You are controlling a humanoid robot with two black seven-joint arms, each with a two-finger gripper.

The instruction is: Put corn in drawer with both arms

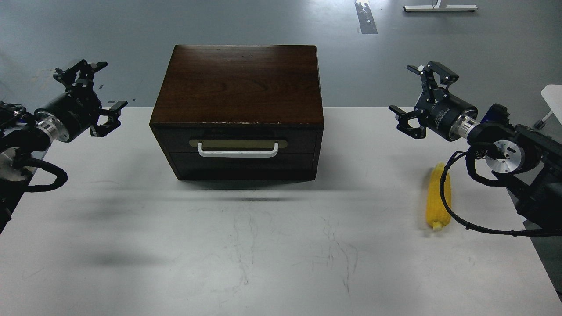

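A dark brown wooden box (239, 83) stands at the back middle of the white table (246, 245). Its drawer (239, 141) is shut, with a white bar handle (237, 152) on a brass-coloured plate. The yellow corn (437, 199) lies on the table at the right, tip pointing away, with a black cable of the right arm crossing it. My left gripper (105, 87) is open and empty, raised left of the box. My right gripper (406, 90) is open and empty, raised right of the box, above and behind the corn.
The table's front and middle hold only scuff marks. Grey floor lies behind the table, with a dark tape strip (366, 17) and a white stand base (440, 7) at the back. A white object (554, 96) shows at the right edge.
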